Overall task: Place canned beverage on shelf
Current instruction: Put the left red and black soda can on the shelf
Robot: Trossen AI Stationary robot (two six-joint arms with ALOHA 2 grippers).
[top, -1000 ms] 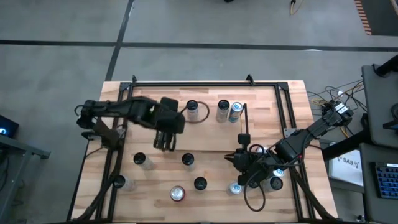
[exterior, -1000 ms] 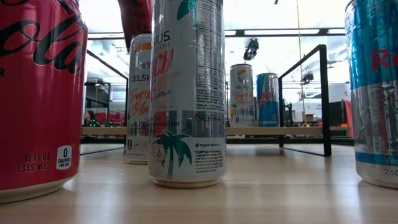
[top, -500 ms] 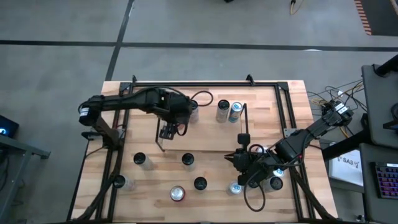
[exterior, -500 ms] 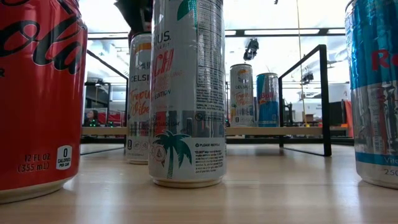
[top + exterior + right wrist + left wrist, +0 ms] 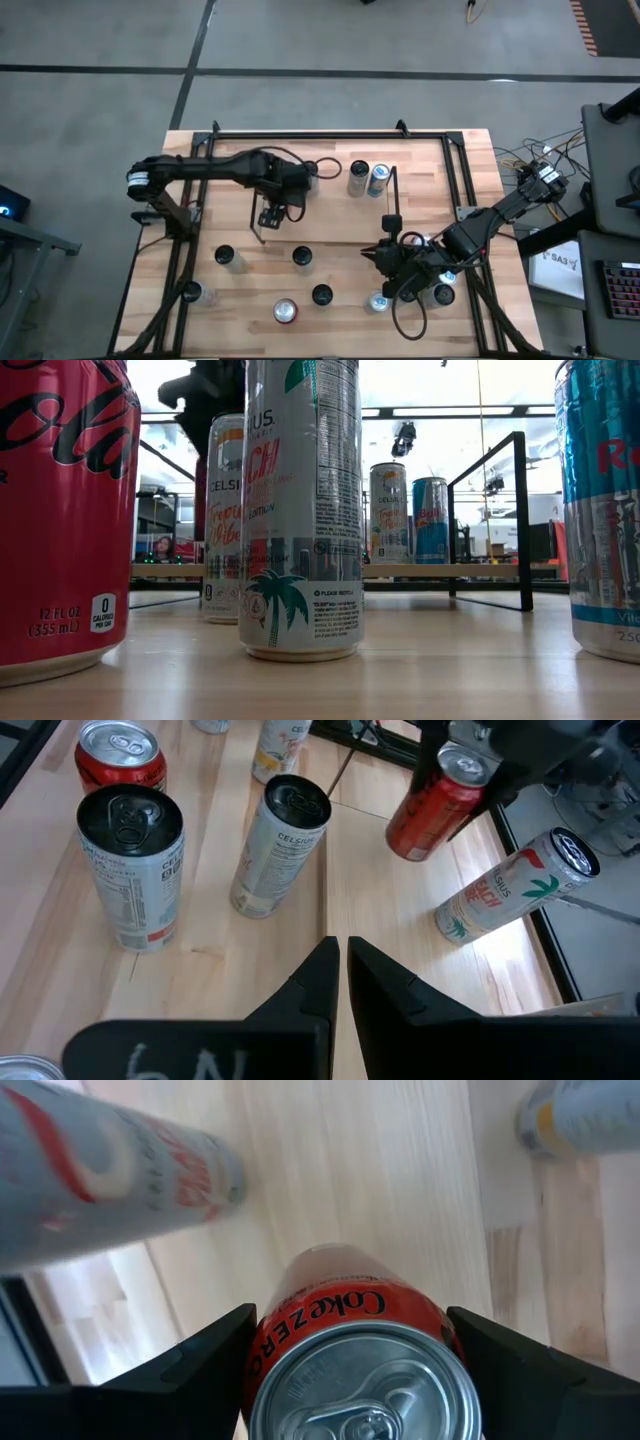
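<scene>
My left gripper (image 5: 283,190) is shut on a red Coke Zero can (image 5: 350,1330) over the left part of the shelf (image 5: 330,215). The shelf is a low rack with black wire end frames (image 5: 520,510) and a light wood base. In the right wrist view the red can (image 5: 435,810) hangs under that gripper, its bottom low over the wood. In the low view only a red strip (image 5: 200,510) of it shows behind a Celsius can. My right gripper (image 5: 340,955) waits shut and holds nothing, at the table's right near side. My left gripper pinches the red can's side wall just below its top rim (image 5: 268,1342) between its two fingers (image 5: 190,1365), one on each side. The fingers come from above, pointing down. The can hangs upright below them. Whether its bottom (image 5: 403,845) touches the shelf base I cannot tell.
Two cans (image 5: 358,178) (image 5: 378,178) stand on the shelf's right part, and a white can (image 5: 110,1180) stands close by the held one. Several loose cans (image 5: 302,257) stand on the near half of the table, some (image 5: 378,300) by my right gripper. A black tube frame (image 5: 330,133) rims the table.
My left gripper has carried the red can toward the table's far edge and a little to the right. It has come down over the shelf's left part. It has stayed shut on the can, which has stayed upright.
</scene>
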